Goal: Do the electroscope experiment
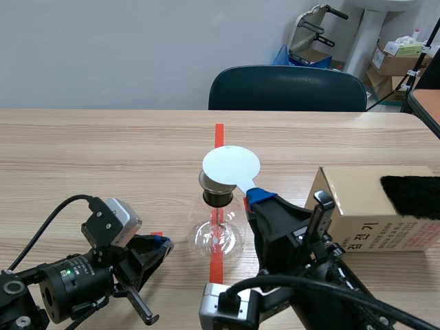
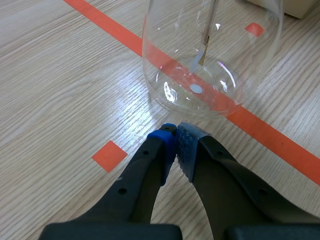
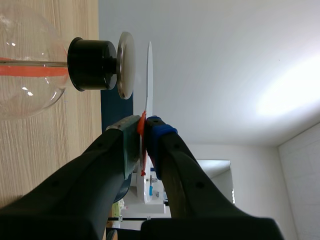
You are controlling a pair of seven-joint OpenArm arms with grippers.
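Right gripper [image 1: 257,197], nearest, clamps the red handle of a white disc [image 1: 231,165] held just above the glass electroscope [image 1: 218,234] at centre; left gripper [image 1: 162,245] sits closed, empty, just left of it.

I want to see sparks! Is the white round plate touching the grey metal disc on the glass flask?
No, a clear gap shows between the white round plate and the grey metal disc.

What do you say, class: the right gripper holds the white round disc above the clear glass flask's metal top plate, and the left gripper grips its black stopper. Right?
Not quite. The left gripper grips nothing: it is shut, low beside the clear glass flask's base, as the left wrist view shows. The rest stands.
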